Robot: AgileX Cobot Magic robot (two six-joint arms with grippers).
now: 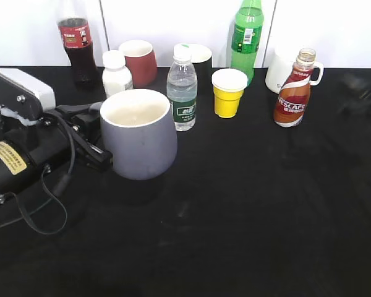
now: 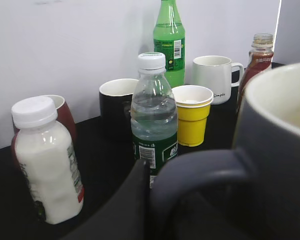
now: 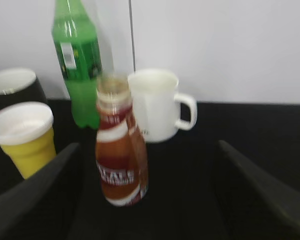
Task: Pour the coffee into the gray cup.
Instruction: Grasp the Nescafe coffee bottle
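Note:
The gray cup [image 1: 139, 133] is upright at the left, with a white, empty-looking inside. It seems to hang just above the black table, with a shadow under it. My left gripper [image 1: 98, 139] is shut on its handle [image 2: 200, 170]; one dark finger [image 2: 132, 200] lies against the loop, and the cup body [image 2: 275, 150] fills the right of the left wrist view. The coffee bottle [image 1: 294, 93] stands uncapped at the right. In the right wrist view it [image 3: 120, 160] stands just ahead, between the spread fingers of my open, empty right gripper [image 3: 149, 150], which is a dark blur [image 1: 362, 93] in the exterior view.
Along the back stand a cola bottle [image 1: 77, 43], a white milk bottle [image 1: 116, 73], a dark red cup [image 1: 139, 62], a water bottle [image 1: 182, 90], a black cup [image 1: 198, 59], a yellow cup [image 1: 228, 91], a green bottle [image 1: 246, 37] and a white mug [image 1: 284, 68].

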